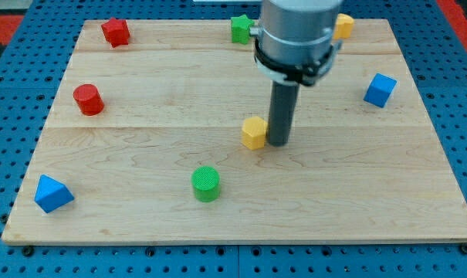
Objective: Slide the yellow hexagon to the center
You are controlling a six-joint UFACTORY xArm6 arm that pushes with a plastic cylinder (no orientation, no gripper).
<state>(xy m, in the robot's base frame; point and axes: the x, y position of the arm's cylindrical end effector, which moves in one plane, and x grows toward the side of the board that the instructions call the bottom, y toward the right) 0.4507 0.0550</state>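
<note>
Since the yellow hexagon point(254, 133) already sits pretty much mid-board point(140, 154), I'd say this one's basically done, maybe a tiny nudge left. No fingers on this rig to be open or closed, just my tip point(279, 143), touching or nearly touching the hexagon's right side. Nearest neighbor is the green cylinder point(206, 184), below-left of the hexagon and well apart.

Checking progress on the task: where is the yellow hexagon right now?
The yellow hexagon sits near the board's centre, just on the view's left of my tip, with the green cylinder below-left.
</note>
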